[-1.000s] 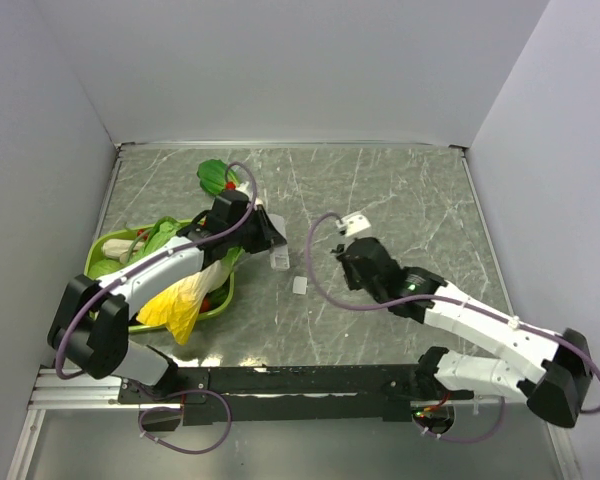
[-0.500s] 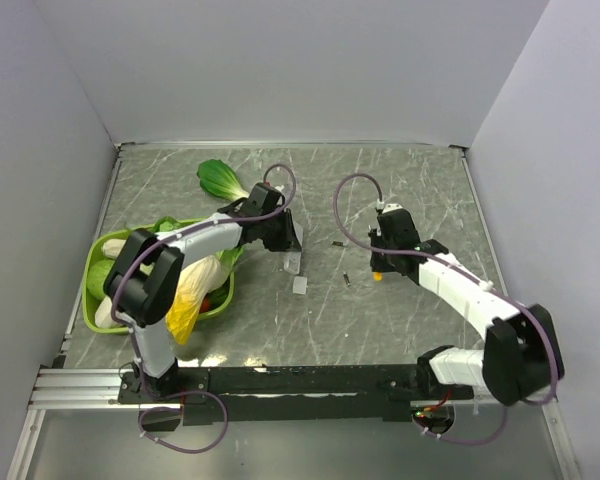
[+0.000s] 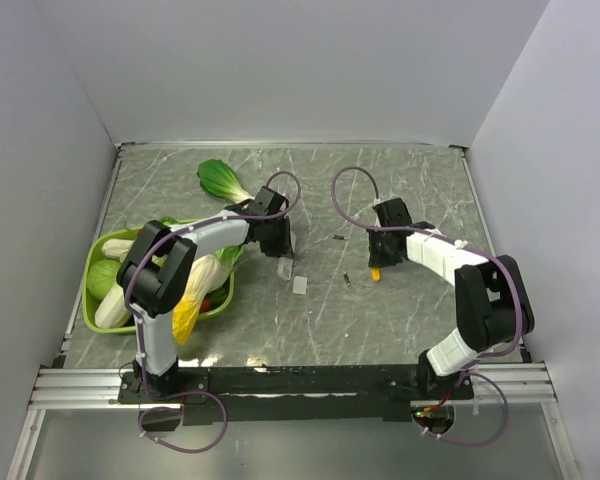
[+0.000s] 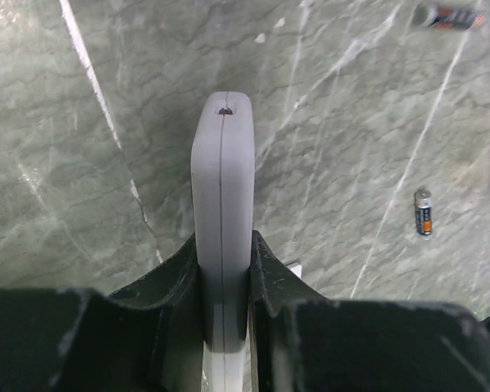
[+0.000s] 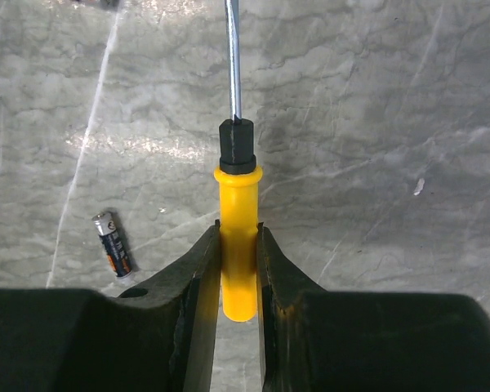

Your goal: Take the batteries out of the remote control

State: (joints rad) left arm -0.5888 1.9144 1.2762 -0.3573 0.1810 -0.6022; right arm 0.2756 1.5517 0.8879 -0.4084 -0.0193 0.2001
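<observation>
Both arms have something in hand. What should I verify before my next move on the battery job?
1. Batteries out of the remote control: ok. The near battery and far battery lie loose on the table.
2. Left pincer grip: ok, shut on the remote control, held edge-on.
3. Right pincer grip: ok, shut on the yellow screwdriver.
4. Grey cover piece: ok, on the table, apart from both pincers.
5. Battery bay empty: cannot tell, since no view shows the bay.
</observation>
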